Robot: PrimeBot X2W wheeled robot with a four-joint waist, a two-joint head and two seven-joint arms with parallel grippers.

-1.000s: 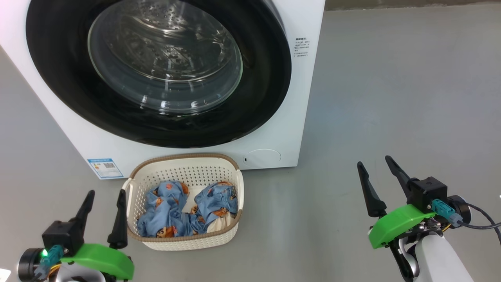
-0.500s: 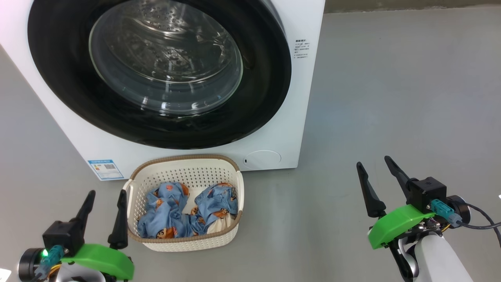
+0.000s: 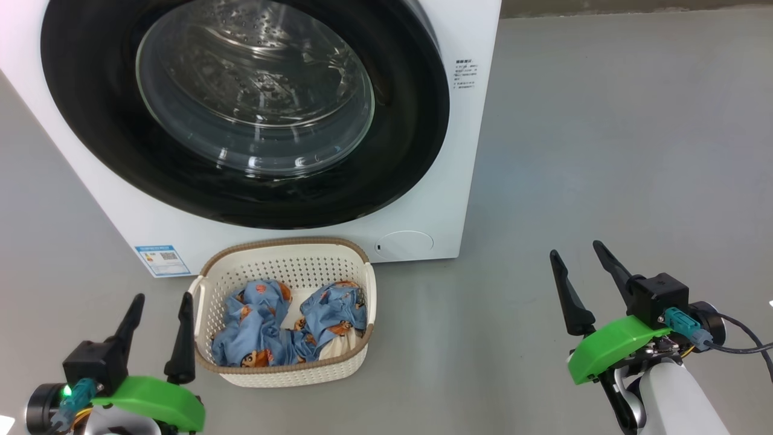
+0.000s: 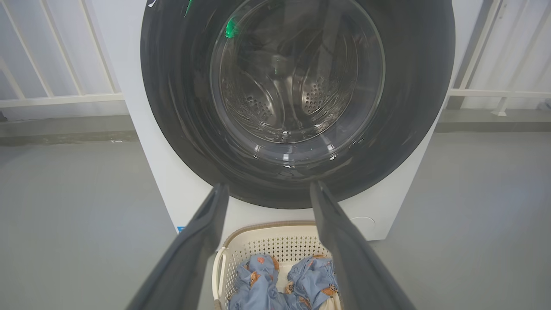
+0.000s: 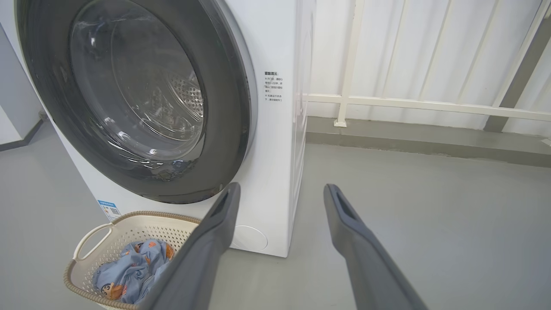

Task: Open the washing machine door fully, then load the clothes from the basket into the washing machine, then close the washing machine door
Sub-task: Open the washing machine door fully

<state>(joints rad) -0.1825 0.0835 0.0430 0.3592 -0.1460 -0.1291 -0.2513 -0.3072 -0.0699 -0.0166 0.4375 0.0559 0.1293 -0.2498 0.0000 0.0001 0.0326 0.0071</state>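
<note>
Door (image 3: 241,199) stands closed on washing machine (image 3: 477,151), directly behind basket (image 3: 284,241). Clothes (image 3: 266,332) lie bunched inside basket. Left hand (image 3: 163,296) hovers just left of basket, fingers (image 3: 181,344) spread wide, holding nothing. Right hand (image 3: 575,248) hovers well right of basket, above floor (image 3: 604,121), fingers likewise spread wide, empty.

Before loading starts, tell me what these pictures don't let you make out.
- washing machine door: top cut off by head view's upper edge.
- printed notice: too small to read, head view.
- basket: left wrist view, partly behind left end effector fingers, cut by bottom edge.
</note>
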